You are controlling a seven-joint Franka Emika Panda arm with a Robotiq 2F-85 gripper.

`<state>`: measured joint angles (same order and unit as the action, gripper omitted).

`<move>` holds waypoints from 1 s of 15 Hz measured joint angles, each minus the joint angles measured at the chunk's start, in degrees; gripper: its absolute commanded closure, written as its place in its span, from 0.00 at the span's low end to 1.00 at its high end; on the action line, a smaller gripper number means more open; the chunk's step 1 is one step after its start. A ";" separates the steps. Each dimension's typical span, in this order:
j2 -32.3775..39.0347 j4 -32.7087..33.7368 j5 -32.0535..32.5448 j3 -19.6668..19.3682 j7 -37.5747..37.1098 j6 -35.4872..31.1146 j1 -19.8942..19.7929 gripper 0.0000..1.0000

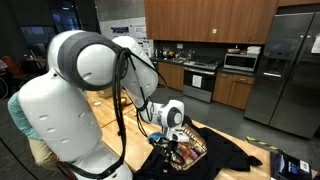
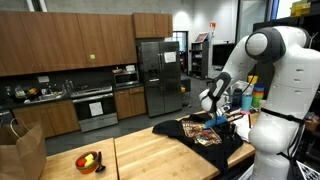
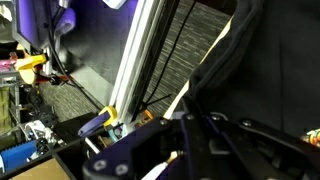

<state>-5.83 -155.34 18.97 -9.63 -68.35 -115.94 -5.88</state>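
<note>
Room first: dark-brown wooden cabinets (image 2: 60, 40) along the wall, a stainless-steel fridge (image 2: 155, 75) beside them, a steel oven range (image 2: 95, 105) underneath. Kitchen setting, clearly. In front, a pale butcher-block wooden worktop (image 2: 150, 155), running wide across the foreground in an exterior view.

Spread over the far end of that worktop, right under the arm: a black cloth garment with a colourful print (image 2: 190, 128), rumpled, draping toward the edge. Seen in both exterior views, with more bare black fabric showing here (image 1: 235, 155).

Only in an exterior view: a small orange-red bowl of yellow and red fruit (image 2: 90, 160) near the front edge, and a brown paper bag (image 2: 22, 150) off the corner, both well apart from the garment. In both exterior views: a built-in steel microwave (image 1: 240, 60) above the counter.

Wrist view, close in: dark ribbed fabric, a silver metal bar (image 3: 140, 60) slanting across, yellow clamp-like bits (image 3: 32, 62) to the side; hard to say more.

Now the big white robot arm (image 1: 90, 60): rises from its base, folds at the elbow, drops the wrist steeply down. Claw (image 1: 172, 145) right beside the printed patch, closed tight. Pinching fabric or merely pressing on it? Cannot tell from here.
</note>
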 measured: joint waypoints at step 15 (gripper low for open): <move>-3.04 -4.07 -7.92 -2.68 3.90 0.41 -9.61 0.53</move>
<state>-8.87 -159.41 11.05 -12.31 -64.45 -115.53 -15.49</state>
